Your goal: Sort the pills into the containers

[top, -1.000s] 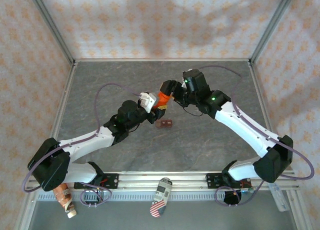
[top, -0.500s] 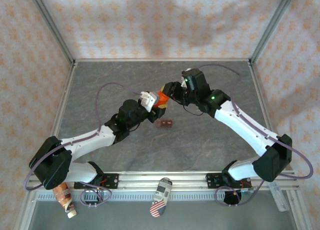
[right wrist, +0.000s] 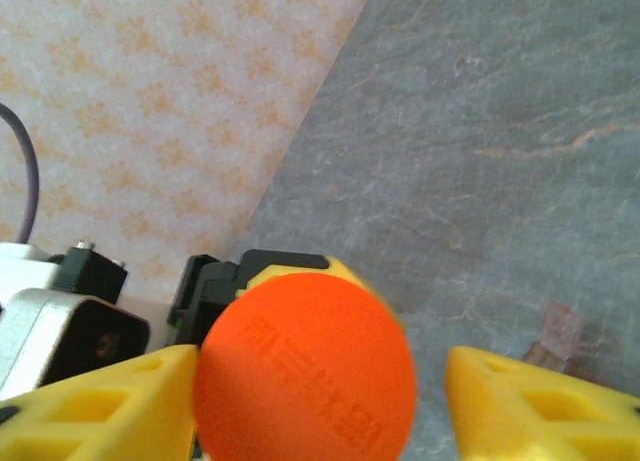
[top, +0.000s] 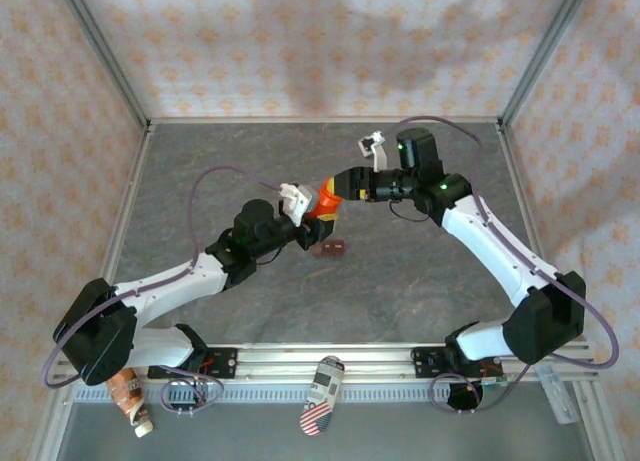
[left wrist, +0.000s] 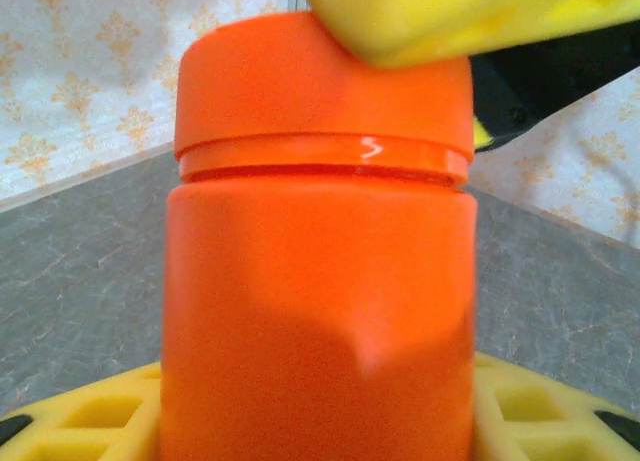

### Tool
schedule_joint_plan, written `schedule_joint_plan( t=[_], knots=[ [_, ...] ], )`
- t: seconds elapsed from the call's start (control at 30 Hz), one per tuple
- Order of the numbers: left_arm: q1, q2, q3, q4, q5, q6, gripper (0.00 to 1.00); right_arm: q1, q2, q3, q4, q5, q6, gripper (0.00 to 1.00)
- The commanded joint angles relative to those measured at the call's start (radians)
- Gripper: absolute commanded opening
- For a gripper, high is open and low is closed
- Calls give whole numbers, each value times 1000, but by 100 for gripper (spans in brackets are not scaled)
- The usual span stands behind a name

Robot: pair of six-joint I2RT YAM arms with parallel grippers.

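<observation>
My left gripper (top: 313, 214) is shut on the bright orange bottle (top: 326, 195) and holds it upright above the table. In the left wrist view the bottle (left wrist: 318, 281) stands between my yellow fingers (left wrist: 75, 421), with its cap (left wrist: 320, 86) on. My right gripper (top: 343, 180) is at the cap and open. Seen from the right wrist, one of its fingers (right wrist: 100, 406) touches the cap (right wrist: 305, 366) and the other stands apart. The small dark reddish-brown container box (top: 328, 248) lies on the table below the bottle. Any pills are hidden.
The grey stone-patterned table (top: 420, 281) is walled by patterned panels with metal posts. A striped object (top: 321, 394) and a small bottle (top: 130, 398) lie beyond the near rail. Cables loop over both arms.
My right wrist has swung round and now reaches the cap from the right. The left gripper has kept its hold on the bottle, shifting slightly.
</observation>
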Motion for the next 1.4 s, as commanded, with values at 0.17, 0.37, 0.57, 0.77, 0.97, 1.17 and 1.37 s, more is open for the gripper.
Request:
schedule_joint_plan(
  t=[0.17,0.37,0.57,0.77,0.97,1.17,1.37],
  knots=[
    [-5,-40,40,-35,-77,97,0,-2,-127,22,-102,352,338,84],
    [-6,-1,92,-141,-31,142,0,92,-135,47,-164,512,412,87],
    [-6,29,113,-158,6,132,0,144,-103,62,-157,541,419,86],
    [-5,40,116,-143,12,118,0,164,-70,65,-140,543,422,85],
    [-6,46,116,-130,17,104,0,183,-16,75,-112,537,428,81],
    [-5,53,112,-115,12,93,0,186,13,72,-96,519,421,60],
    [-5,59,116,-106,10,79,0,166,3,27,-68,496,374,37]
  ],
)
